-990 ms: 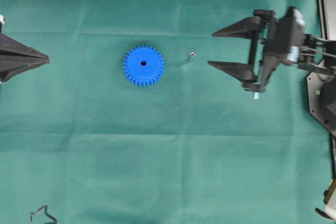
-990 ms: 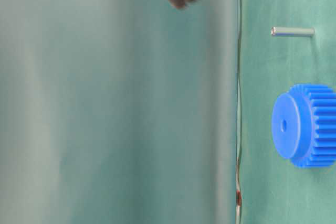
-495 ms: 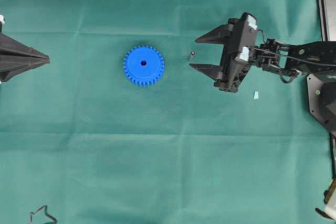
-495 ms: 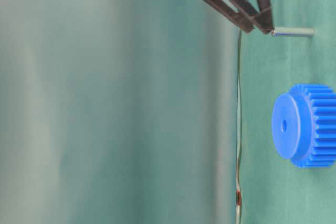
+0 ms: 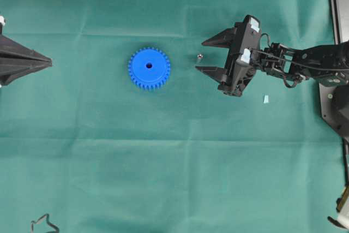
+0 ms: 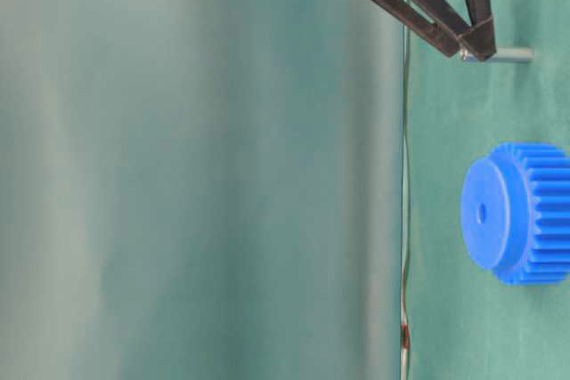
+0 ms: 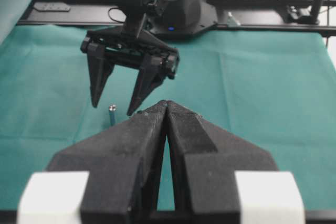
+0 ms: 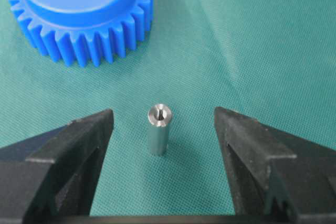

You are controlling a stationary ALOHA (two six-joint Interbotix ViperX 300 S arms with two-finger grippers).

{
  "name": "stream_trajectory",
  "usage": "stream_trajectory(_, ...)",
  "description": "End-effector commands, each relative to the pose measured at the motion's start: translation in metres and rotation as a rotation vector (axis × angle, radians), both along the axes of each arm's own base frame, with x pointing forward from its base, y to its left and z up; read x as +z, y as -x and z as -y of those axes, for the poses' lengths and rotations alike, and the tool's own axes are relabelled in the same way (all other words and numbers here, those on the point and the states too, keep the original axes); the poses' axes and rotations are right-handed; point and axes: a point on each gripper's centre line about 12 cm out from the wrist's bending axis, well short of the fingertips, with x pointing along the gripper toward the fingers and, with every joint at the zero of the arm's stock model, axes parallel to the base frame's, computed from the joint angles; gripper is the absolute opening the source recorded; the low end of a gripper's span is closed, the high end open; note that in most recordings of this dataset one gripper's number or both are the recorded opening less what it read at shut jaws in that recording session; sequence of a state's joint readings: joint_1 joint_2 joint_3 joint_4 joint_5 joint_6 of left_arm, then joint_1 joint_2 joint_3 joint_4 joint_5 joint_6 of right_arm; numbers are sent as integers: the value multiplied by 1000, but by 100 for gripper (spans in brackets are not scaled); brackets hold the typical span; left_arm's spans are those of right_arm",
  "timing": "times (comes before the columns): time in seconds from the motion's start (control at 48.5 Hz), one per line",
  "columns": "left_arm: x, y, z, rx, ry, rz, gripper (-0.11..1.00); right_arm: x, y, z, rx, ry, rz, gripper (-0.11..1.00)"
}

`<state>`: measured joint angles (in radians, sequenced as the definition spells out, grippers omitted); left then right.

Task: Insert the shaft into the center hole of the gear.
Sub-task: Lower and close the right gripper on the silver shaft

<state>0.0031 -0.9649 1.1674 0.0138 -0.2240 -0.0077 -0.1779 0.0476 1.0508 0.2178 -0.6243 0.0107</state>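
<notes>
Silver-grey metal identifies the shaft (image 5: pixel 199 57), which in the overhead view stands on end on the green desk (image 5: pixel 163 178), so its long axis is vertical. It lies just left of the right claw (image 5: pixel 199 56), level with the gap between the two fingers, which are spread apart. The gear (image 5: pixel 149 68) lies flat further left, well apart from the shaft, with the center hole (image 5: pixel 149 65) facing up. The left claw (image 5: pixel 49 61) rests at the far left edge with its fingers together; the right claw is clearly the nearer one to the shaft. A small pale blue scrap (image 5: pixel 266 99) lies beside the right arm.

Table-level view: this picture is turned on its side. The shaft (image 6: pixel 499 54) rises from the desk, and one right fingertip overlaps its free end. The gear (image 6: pixel 517 213) sits apart from it.

Left wrist view: the left claw (image 7: pixel 166 104) is closed and empty. Beyond it, the shaft (image 7: pixel 112 114) stands between the spread tips of the right claw (image 7: pixel 112 109).

Right wrist view: the shaft (image 8: pixel 158 129) stands upright midway between the fingers (image 8: pixel 73 145), touching neither. The gear (image 8: pixel 84 11) is beyond it.

Count: one shaft, one gear, one center hole, two claws. Judgement: the next move is to close squarely on the shaft without tipping it.
</notes>
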Motion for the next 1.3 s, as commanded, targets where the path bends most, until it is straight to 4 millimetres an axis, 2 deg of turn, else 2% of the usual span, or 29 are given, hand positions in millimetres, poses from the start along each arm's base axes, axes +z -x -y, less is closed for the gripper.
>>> stream_trajectory(0.0, 9, -3, 0, -1, -3, 20, 0, 6, -5, 2, -6, 4, 27, 77)
stream_trajectory(0.186, 9, -2, 0, -2, -3, 21, 0, 6, -5, 2, -7, 2, 25, 71)
stream_trajectory(0.268, 9, -2, 0, -1, -3, 21, 0, 6, -5, 2, -6, 1, 23, 65)
stream_trajectory(0.33, 9, -2, 0, -1, -3, 21, 0, 5, -5, 1, -4, 1, 19, 56)
stream_trajectory(0.454, 10, -2, 0, -2, -3, 25, 0, 3, -4, 0, 0, -8, -4, 26)
stream_trajectory(0.516, 10, -2, 0, -1, -3, 25, 0, 2, -3, 0, 1, -9, -10, 17)
stream_trajectory(0.887, 9, -1, 0, 0, 0, 12, 0, 5, -3, 0, 1, -7, -3, 17)
stream_trajectory(1.279, 9, -1, 0, 0, 0, 12, 0, 50, -3, -1, 25, -3, 44, 17)
